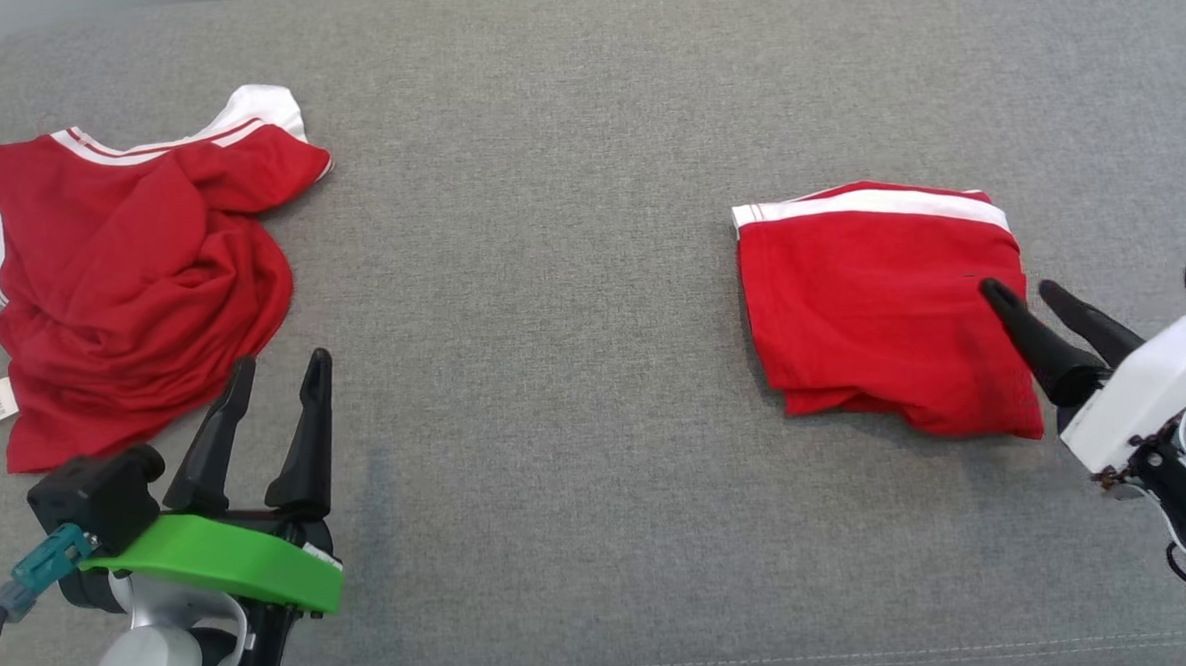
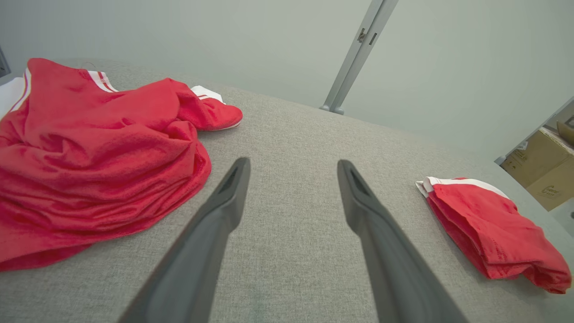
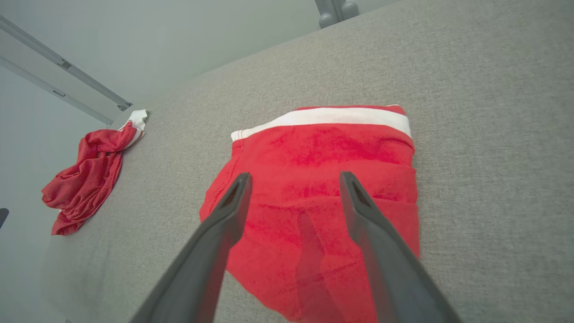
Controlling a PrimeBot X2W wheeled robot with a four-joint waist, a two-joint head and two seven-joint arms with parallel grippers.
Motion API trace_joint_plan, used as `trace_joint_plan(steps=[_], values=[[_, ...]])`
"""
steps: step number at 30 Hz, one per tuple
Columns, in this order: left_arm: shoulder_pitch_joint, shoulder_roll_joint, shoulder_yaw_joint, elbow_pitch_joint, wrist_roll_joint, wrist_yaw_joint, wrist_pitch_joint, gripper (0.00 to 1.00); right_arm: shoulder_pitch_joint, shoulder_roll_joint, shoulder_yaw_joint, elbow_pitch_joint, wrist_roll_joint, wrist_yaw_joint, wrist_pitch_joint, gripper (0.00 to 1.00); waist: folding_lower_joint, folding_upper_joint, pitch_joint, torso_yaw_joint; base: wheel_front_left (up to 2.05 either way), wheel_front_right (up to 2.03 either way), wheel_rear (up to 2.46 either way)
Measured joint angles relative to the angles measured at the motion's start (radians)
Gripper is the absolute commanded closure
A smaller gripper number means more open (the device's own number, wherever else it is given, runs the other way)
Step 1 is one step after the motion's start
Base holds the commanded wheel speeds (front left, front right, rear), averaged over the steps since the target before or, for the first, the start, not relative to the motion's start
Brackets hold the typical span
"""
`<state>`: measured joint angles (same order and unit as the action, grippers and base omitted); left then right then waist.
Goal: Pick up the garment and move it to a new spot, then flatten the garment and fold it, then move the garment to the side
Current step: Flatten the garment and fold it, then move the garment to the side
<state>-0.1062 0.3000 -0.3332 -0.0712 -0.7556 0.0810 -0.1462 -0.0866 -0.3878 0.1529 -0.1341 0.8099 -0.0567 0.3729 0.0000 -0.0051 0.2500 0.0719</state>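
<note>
Hovering my right gripper, fingers spread and empty, over the folded garment at the grey surface's right, perhaps touching it, ready to slide it aside; left gripper sits open beside the crumpled shirt

Crumpled garment left on table; folded garment right, well apart; right end effector over it, perhaps touching.

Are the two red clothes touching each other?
Apart. The head view shows the crumpled shirt and the folded garment with bare grey surface between them.
</note>
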Motion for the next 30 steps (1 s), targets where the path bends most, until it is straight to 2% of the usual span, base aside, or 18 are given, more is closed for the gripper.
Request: trace_joint_plan(steps=[4,8,17,26,27,28,30], values=[[0.0,0.0,-0.016,-0.01,0.0,0.0,0.006,0.0,0.039,-0.005,-0.056,0.049,0.002,-0.034,-0.02,0.0,0.0,0.0,0.009,-0.012,0.0,0.0,0.0],[-0.004,-0.002,-0.03,-0.02,0.0,0.0,0.014,0.0,0.037,0.015,-0.07,0.075,0.018,-0.041,-0.028,0.0,0.0,0.0,0.026,-0.013,0.0,0.0,0.0],[-0.05,-0.006,-0.051,-0.035,0.001,-0.002,0.024,0.0,-0.048,0.016,-0.098,0.161,0.018,-0.053,-0.026,0.0,0.0,0.0,0.056,0.01,0.0,0.0,0.0],[-0.084,-0.019,-0.062,-0.042,0.022,-0.004,0.031,0.0,-0.121,0.042,-0.067,0.278,0.019,-0.061,0.055,0.0,0.0,0.0,0.099,0.061,0.0,0.0,0.0],[-0.085,-0.018,-0.061,-0.042,0.023,-0.004,0.031,0.0,-0.125,0.043,-0.06,0.281,0.021,-0.061,0.061,0.63,0.0,0.0,0.103,0.066,0.0,0.0,0.0],[-0.087,-0.018,-0.061,-0.042,0.024,-0.004,0.031,0.0,-0.134,0.042,-0.057,0.28,0.024,-0.061,0.064,1.0,0.0,0.0,0.108,0.071,0.0,0.0,0.0],[-0.091,-0.017,-0.056,-0.046,0.026,-0.003,0.031,0.0,-0.159,0.04,-0.051,0.275,0.034,-0.061,0.08,1.0,0.0,0.0,0.118,0.08,0.0,0.0,0.0]])
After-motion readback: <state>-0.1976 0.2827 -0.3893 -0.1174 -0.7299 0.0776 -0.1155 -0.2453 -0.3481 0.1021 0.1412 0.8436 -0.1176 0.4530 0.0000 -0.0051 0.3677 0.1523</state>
